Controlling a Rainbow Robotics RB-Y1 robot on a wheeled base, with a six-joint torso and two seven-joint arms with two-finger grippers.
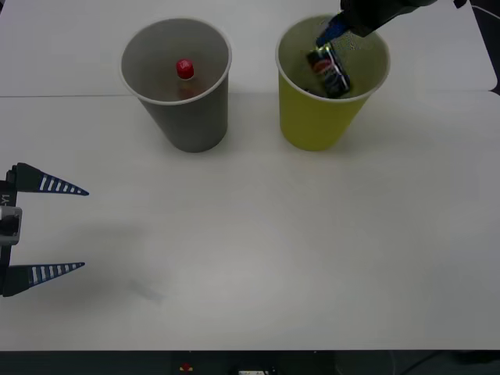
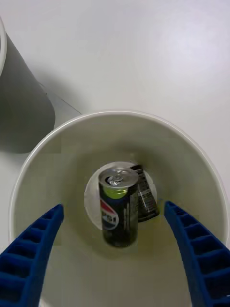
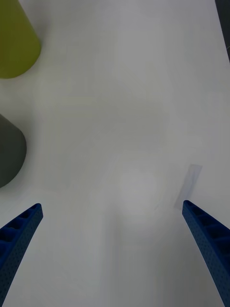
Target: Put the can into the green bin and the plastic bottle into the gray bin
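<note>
Directly below the right gripper [image 2: 115, 249], inside the large yellow-green cup-shaped bin [image 1: 320, 125] with tapered sides and pale rim, is the small dark black-green drink can [image 2: 118, 204] with silver top and red-white-blue round logo. Blue ribbed fingers [image 2: 33, 249] are spread wide, one on each side of the can, not touching it. Can is falling above the bin floor, silver top toward the wrist camera, another dark printed can below it on the bottom. In the front view the right gripper [image 1: 332, 31] hangs over the bin's far rim, can [image 1: 330, 70] tilted within.

Beside the green bin, on the side away from the right gripper, stands the large gray cup-shaped bin [image 1: 187, 117] with pale rim; the small clear plastic bottle [image 1: 185, 76] with red cap and orange-brownish body is inside it, cap up. Bins stand near each other, not touching.

Left gripper [image 1: 62, 228] hovers well apart from both bins at the near left of the white table [image 1: 273, 258], fingers [image 3: 19, 230] spread, nothing between them. From its wrist view both bins lie ahead to one side: green bin [image 3: 14, 43] farther, gray bin [image 3: 9, 153] closer.
</note>
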